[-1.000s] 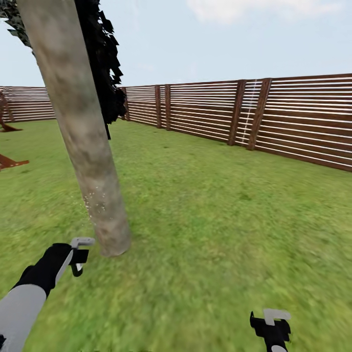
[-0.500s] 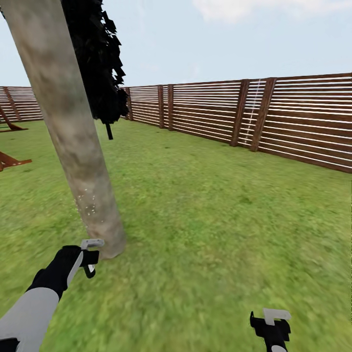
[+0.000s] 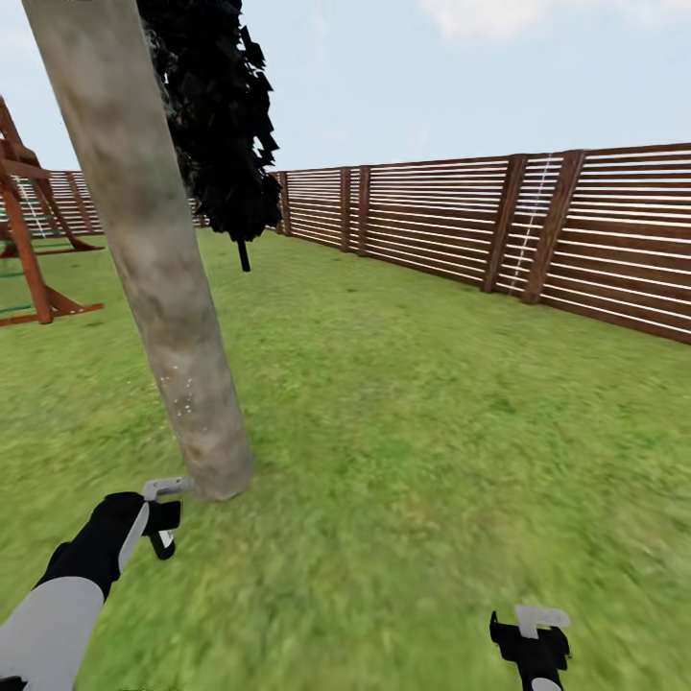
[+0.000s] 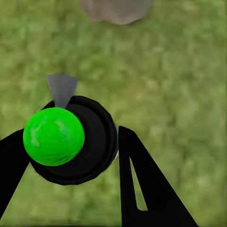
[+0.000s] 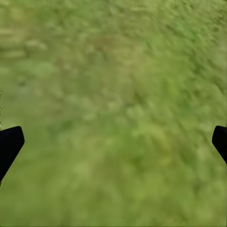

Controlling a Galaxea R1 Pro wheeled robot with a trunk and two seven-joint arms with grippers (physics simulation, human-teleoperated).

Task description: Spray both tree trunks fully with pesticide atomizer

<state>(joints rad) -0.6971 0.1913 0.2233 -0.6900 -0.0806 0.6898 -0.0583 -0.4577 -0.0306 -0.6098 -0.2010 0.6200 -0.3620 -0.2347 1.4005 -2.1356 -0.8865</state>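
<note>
Speckled tree trunk on grass

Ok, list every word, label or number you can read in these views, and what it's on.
None: no readable text in these views.
The atomizer held by the left gripper shows a black body and a green round top, with no legible label.
The trunk carries whitish specks, not writing.
The fence is plain slats.
The right gripper bears no marking.
</note>
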